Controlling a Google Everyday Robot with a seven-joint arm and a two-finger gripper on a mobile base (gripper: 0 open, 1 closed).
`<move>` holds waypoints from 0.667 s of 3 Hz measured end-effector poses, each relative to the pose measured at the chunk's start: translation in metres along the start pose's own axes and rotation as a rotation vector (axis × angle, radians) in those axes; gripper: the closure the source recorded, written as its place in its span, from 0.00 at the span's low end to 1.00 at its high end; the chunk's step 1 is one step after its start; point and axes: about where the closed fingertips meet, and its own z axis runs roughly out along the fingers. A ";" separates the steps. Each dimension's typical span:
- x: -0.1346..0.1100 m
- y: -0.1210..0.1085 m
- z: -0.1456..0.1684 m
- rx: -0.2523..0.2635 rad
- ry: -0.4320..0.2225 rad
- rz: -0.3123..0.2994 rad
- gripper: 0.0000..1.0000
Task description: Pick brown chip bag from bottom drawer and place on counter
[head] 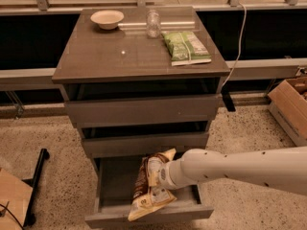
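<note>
The brown chip bag (146, 186) hangs upright, dark brown in the middle with pale yellow-tan ends, held above the open bottom drawer (115, 213). My gripper (158, 176) reaches in from the right on a white arm and is shut on the bag's right side. The bag is lifted clear of the drawer floor, mostly below the middle drawer's front. The counter (110, 56) is the glossy grey-brown top of the cabinet, well above the bag.
On the counter stand a pale bowl (107, 18), a clear glass jar (153, 24) and a green-and-white bag (185, 47). A cardboard box (292, 104) stands on the floor at right. A white cable (238, 42) hangs behind the cabinet.
</note>
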 end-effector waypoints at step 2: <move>-0.025 0.018 -0.089 -0.027 -0.104 -0.190 1.00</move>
